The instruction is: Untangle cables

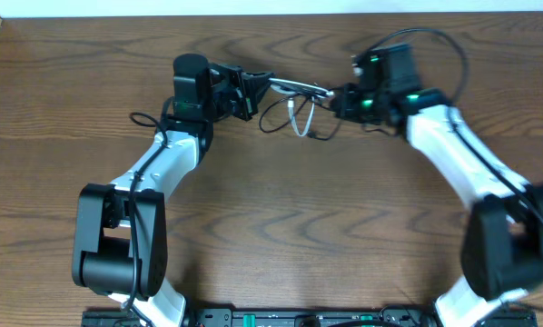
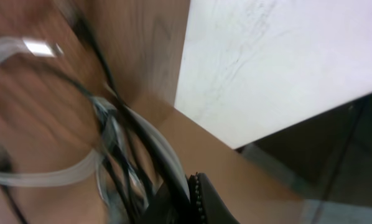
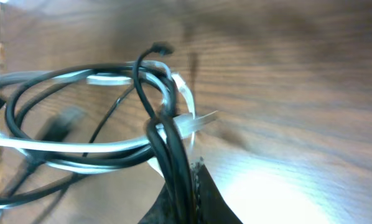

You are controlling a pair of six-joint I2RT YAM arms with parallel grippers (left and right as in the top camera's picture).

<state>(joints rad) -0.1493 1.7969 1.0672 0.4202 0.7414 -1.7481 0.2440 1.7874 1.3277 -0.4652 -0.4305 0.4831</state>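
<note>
Overhead, the cables (image 1: 297, 116) sit at the far middle of the worktop (image 1: 281, 227), strung between the left claw (image 1: 256, 89) and the right claw (image 1: 338, 98), with loose loops drooping on the near side. I cannot tell whether those loops rest on the wood.

Right wrist view: only black cable (image 3: 163, 134) strands run together down into the claw, which looks clamped on black alone. Left wrist view is blurred, but strands of both colours funnel into that claw, so I judge it closed on the bundle.

These cords look thin, light and limp, yet springy enough to hold their coiled shape. Pulling both ends apart would likely tighten the crossings rather than free them. The smooth jackets may slip through a loose pinch, and the small plugs could snag inside a loop.

A better hold for the left claw would be one colour alone, close to a free end. The black plug (image 3: 161, 48) standing up above the loops seems the easiest place. The other claw could pin the white strand where it lies clear of the black.
</note>
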